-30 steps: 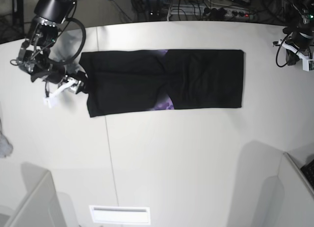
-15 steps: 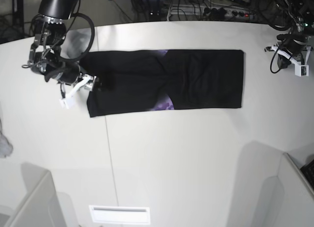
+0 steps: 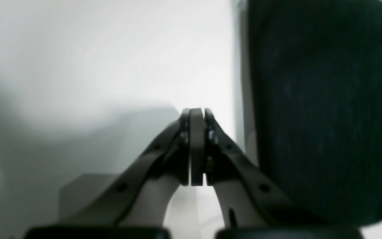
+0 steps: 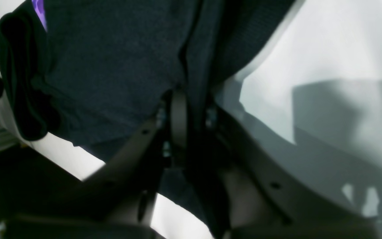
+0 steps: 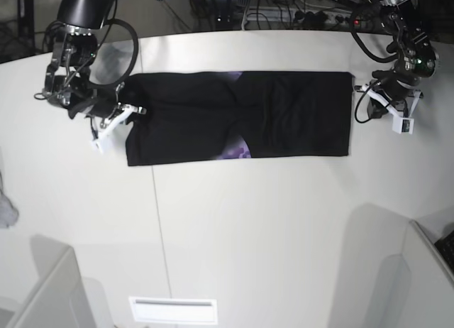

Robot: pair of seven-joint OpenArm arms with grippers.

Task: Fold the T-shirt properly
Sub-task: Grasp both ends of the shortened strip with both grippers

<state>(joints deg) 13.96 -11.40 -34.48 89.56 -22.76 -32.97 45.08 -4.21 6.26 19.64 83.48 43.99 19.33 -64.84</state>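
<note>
The black T-shirt (image 5: pixel 284 115) lies folded into a long band across the white table (image 5: pixel 248 221), with bits of purple print (image 5: pixel 237 152) showing at its middle. My right gripper (image 5: pixel 129 109) is at the band's left end. In the right wrist view this gripper (image 4: pixel 181 99) is shut on the T-shirt (image 4: pixel 111 56), pinching a fold of the black cloth. My left gripper (image 5: pixel 369 101) sits just off the band's right edge. In the left wrist view it (image 3: pixel 197 114) is shut and empty over the bare table, with the T-shirt (image 3: pixel 317 109) beside it.
A small grey-white cloth scrap (image 5: pixel 6 209) lies at the table's left edge. Cables and equipment (image 5: pixel 284 8) run along the back. Pale partitions stand at the front left (image 5: pixel 50 292) and front right (image 5: pixel 418 271). A white slotted plate (image 5: pixel 174 310) sits at the front.
My left arm has swung in from the table's far right corner to the shirt's right edge. My right gripper has moved a little inward and up onto the shirt's left end.
</note>
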